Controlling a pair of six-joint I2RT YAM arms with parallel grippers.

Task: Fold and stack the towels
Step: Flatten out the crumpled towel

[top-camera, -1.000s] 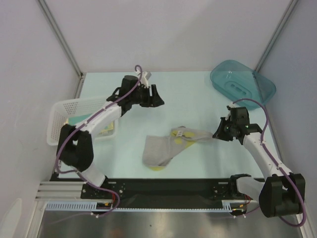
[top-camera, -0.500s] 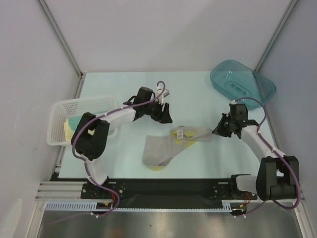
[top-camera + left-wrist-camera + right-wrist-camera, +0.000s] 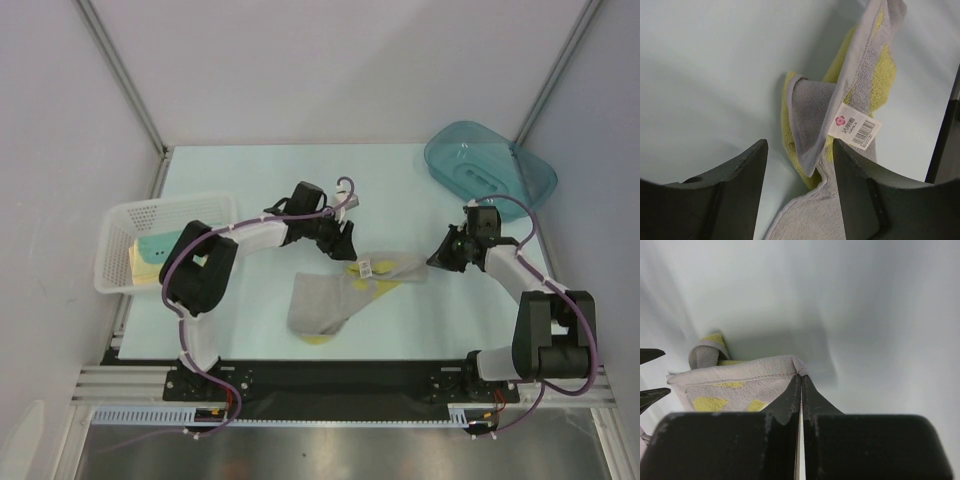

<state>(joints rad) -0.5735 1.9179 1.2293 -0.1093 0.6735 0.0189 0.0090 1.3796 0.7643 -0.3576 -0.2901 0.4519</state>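
A beige-grey towel with yellow patches (image 3: 335,295) lies crumpled in the middle of the table, with a white barcode tag (image 3: 366,267). My left gripper (image 3: 345,247) is open just above the towel's upper left corner; in the left wrist view (image 3: 800,165) the folded corner and tag (image 3: 856,128) lie between and beyond its fingers. My right gripper (image 3: 437,262) is shut on the towel's right corner (image 3: 797,365). More towels, pale yellow and teal (image 3: 150,253), lie in the white mesh basket (image 3: 125,215).
A teal translucent tub (image 3: 488,165) lies tilted at the back right. The white mesh basket stands at the left edge. Grey enclosure walls close in the back and both sides.
My left arm swung from the back left down and right to the towel's upper left corner. My right gripper stayed shut on the towel's right corner, shifting slightly.
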